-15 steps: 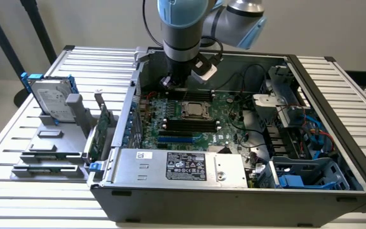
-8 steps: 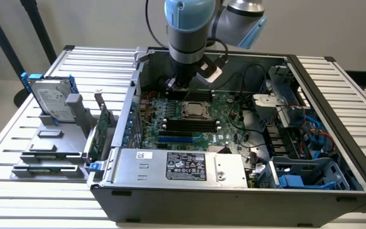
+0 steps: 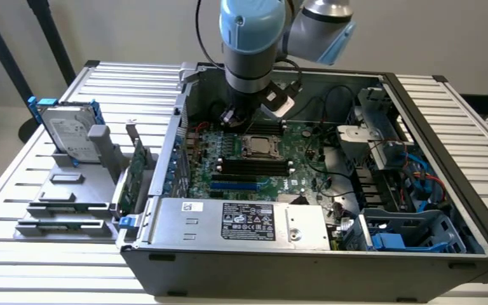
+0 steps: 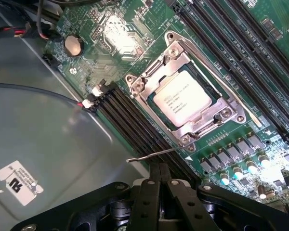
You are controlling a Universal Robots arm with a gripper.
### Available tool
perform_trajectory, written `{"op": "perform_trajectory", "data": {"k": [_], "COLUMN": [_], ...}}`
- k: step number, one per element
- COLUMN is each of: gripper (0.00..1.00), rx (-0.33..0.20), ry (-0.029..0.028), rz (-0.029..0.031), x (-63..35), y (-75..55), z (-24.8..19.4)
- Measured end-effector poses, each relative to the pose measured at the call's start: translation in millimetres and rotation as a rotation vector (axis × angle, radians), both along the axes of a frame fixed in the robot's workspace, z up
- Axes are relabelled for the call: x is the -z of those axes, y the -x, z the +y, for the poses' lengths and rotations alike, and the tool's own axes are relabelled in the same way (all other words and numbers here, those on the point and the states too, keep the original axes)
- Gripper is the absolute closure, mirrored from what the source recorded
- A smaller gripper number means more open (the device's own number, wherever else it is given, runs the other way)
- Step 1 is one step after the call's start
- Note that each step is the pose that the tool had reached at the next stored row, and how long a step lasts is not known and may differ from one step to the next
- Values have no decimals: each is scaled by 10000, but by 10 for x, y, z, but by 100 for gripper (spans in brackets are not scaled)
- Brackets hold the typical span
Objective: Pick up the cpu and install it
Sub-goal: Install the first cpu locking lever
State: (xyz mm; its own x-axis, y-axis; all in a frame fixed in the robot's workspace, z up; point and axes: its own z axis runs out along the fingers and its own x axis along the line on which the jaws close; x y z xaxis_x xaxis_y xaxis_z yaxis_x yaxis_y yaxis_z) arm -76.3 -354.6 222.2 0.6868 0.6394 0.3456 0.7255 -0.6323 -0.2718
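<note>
The cpu [image 4: 182,98], a small square chip with a pale silver top, lies flat inside the metal-framed socket [image 4: 227,113] on the green motherboard [image 4: 241,38]. In the exterior view the cpu [image 3: 261,145] sits mid-board in the open computer case. My gripper [image 4: 160,167] hovers just off the socket, apart from the chip, its two black fingers pressed together with nothing between them. The socket's thin metal lever [image 4: 156,153] stretches out close to the fingertips. Seen from the exterior view, the gripper [image 3: 231,118] hangs low over the board, just behind the socket.
Black memory slots [image 4: 135,120] run beside the socket. A grey power supply [image 3: 239,222] lines the case's near side; a drive cage with cables [image 3: 396,165] fills the exterior view's right. A silver hard drive with blue rails [image 3: 66,130] stands on a grey rack outside the case.
</note>
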Motion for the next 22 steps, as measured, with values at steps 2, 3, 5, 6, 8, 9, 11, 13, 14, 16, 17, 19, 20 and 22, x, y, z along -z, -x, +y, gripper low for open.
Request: {"op": "perform_trajectory", "data": {"k": [2, 3, 5, 6, 8, 9, 11, 13, 14, 16, 17, 19, 20, 22], "gripper": [89, 89, 89, 89, 89, 89, 89, 89, 89, 89, 89, 89, 89, 89], "rx": [0, 0, 0, 0, 0, 0, 0, 0, 0, 0, 1, 1, 2, 0], "ry": [20, 30, 53, 63, 76, 82, 92, 96, 98, 99, 100, 103, 102, 100], "rz": [-1, 0, 0, 0, 0, 1, 1, 0, 0, 0, 1, 3, 4, 7], "x": [36, 54, 91, 110, 146, 164, 199, 227, 237, 249, 253, 257, 259, 261], "y": [1, 2, 4, 5, 6, 7, 8, 8, 8, 8, 8, 8, 8, 4], "z": [0, 0, 0, 0, 0, 0, 0, 0, 0, 0, 0, 0, 0, 0]}}
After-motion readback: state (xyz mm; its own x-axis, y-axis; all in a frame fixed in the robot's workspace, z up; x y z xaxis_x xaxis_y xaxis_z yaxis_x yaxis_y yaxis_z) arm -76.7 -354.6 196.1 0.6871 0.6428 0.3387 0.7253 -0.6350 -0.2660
